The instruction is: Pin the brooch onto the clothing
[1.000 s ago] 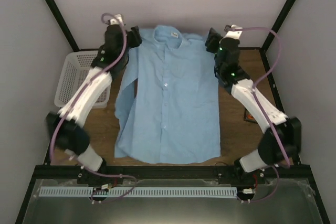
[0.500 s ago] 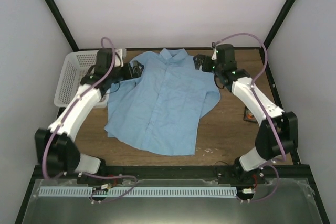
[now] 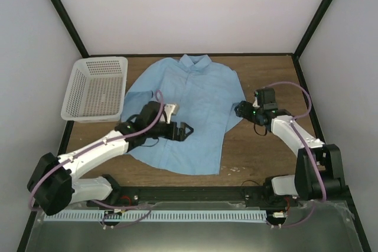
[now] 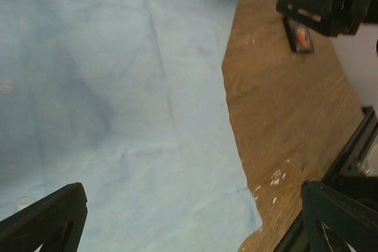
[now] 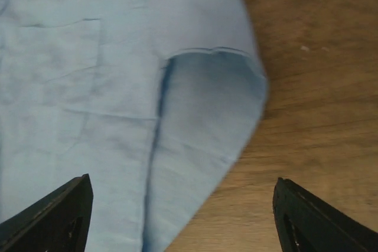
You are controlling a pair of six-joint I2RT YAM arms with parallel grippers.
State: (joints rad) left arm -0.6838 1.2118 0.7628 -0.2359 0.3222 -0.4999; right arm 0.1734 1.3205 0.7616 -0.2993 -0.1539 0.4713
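Observation:
The clothing, a light blue shirt, lies flat on the wooden table, collar toward the back. My left gripper hovers open over its lower front, with only cloth below the jaws. My right gripper stands open above the shirt's right edge, where a folded sleeve meets bare wood; nothing sits between its fingers. The brooch, a small orange-red disc, rests in a black square frame on the table right of the shirt. In the top view my right arm hides it.
A white mesh basket stands at the back left of the table. Black frame rails run along the near edge and up both back corners. Bare wood shows right of the shirt.
Both grippers have let go of the shirt's shoulders and opened. The shirt has dropped flat, slightly turned. Both arms have drawn back toward the near side, the left one over the hem.

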